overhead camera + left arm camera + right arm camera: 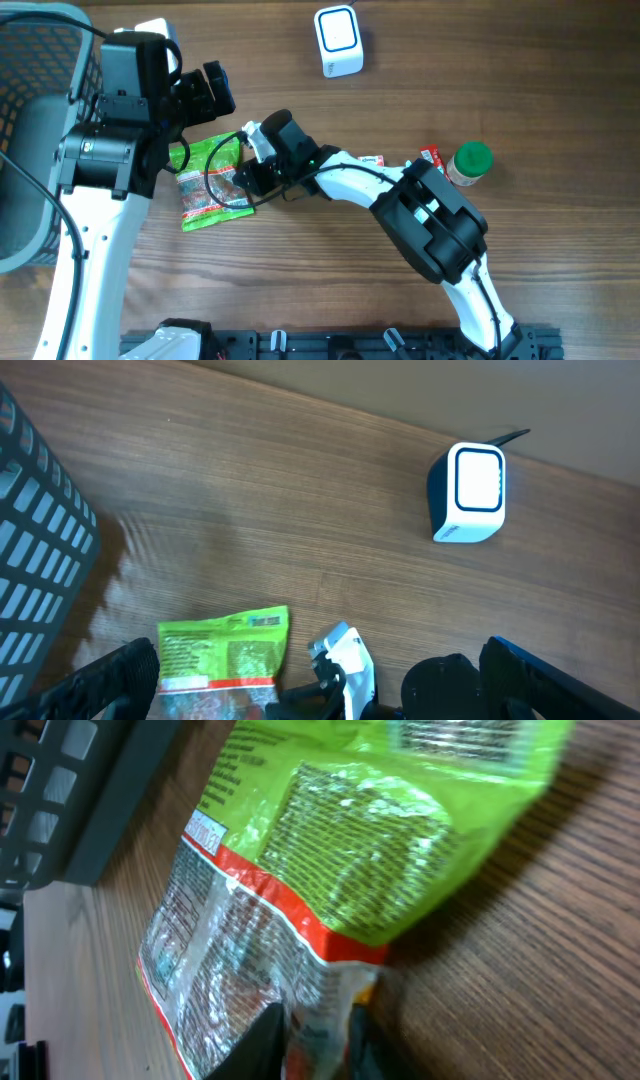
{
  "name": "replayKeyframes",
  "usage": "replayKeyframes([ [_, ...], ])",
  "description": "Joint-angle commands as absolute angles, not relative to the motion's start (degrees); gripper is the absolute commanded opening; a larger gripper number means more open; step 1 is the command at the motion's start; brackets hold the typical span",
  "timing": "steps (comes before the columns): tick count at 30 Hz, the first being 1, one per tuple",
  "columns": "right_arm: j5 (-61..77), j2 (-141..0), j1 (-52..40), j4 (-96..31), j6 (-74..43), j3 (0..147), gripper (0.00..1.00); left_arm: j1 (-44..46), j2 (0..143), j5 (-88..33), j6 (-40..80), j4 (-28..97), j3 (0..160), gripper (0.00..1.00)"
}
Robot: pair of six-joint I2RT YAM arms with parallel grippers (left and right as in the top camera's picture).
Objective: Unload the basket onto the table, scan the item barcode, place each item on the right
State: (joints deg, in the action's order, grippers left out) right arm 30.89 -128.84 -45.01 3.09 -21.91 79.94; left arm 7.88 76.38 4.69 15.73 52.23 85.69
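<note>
Wood-grain tabletop (pixel 300 300) is seen throughout, with the white barcode scanner (pixel 337 40) stood at the far edge and a grey mesh basket (pixel 40 100) at the left. And the green snack pouch (pixel 205 190) is found lying flat near the basket, well apart from the scanner. Its clear lower edge is not yet pinched between the closing jaws of the right gripper (pixel 310 1032), as the wrist view shows. The left gripper (pixel 205 95) is held wide and empty above the pouch's top end. The pick-up is judged to be the step in hand. A thin edge grip on a floppy bag looks risky, so the lift should be made slowly and the pouch prevented from folding. The barcode panel, whose place cannot be made out, should be turned squarely toward the scanner's window.
</note>
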Motion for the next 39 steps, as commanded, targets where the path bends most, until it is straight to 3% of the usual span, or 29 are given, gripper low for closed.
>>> replayKeyframes([
  [1, 31.38, -128.07, -42.3, 0.93, -25.08, 79.75, 0.07, 7.99, 76.29, 5.21, 15.0, 51.94, 85.95, 1.0],
  [7, 31.51, -121.38, -34.72, -15.33, -24.03, 79.75, 0.04, 7.99, 76.29, 5.21, 15.0, 51.96, 85.95, 1.0],
  [8, 32.23, -121.23, -34.63, -15.49, -24.03, 79.75, 0.11, 7.99, 76.29, 5.21, 15.0, 51.96, 85.95, 1.0],
  [9, 33.74, -121.23, -34.72, -14.94, -24.01, 79.75, 0.37, 7.99, 76.29, 5.21, 15.0, 51.96, 85.95, 1.0],
  [10, 34.89, -121.49, -35.09, -14.06, -24.01, 79.75, 0.74, 7.99, 76.29, 5.19, 15.0, 51.96, 85.95, 1.0],
  [12, 34.46, -121.71, -36.12, -12.71, -23.42, 79.75, 0.9, 7.99, 76.29, 5.21, 15.0, 51.96, 85.95, 1.0],
  [15, 33.87, -122.61, -38.94, -7.44, -17.82, 79.75, 0.91, 7.99, 76.29, 5.19, 15.0, 51.96, 85.95, 1.0],
  [20, 21.98, -125.25, -44.4, -2.42, -18.0, 79.75, 0.91, 7.99, 76.29, 5.19, 15.0, 51.96, 85.95, 1.0],
  [31, 14.85, -131.04, -51.16, 9.1, -18.13, 79.75, 0.8, 7.99, 76.29, 5.19, 15.0, 51.96, 85.95, 1.0],
  [33, 14.59, -131.9, -51.62, 9.19, -18.06, 79.75, 0.62, 7.99, 76.29, 5.21, 15.0, 51.96, 85.95, 1.0],
  [36, 14.15, -132.09, -51.4, 7.79, -18.11, 79.75, 0.11, 7.99, 76.29, 5.19, 15.0, 51.96, 85.95, 1.0],
  [37, 14.15, -131.83, -51.11, 7.11, -18.22, 79.75, 0.04, 7.99, 76.29, 5.19, 15.0, 51.96, 85.95, 1.0],
  [39, 13.96, -130.02, -49.58, 3.9, -18.22, 79.75, 0.04, 7.99, 76.29, 5.19, 15.0, 51.96, 85.95, 1.0],
])
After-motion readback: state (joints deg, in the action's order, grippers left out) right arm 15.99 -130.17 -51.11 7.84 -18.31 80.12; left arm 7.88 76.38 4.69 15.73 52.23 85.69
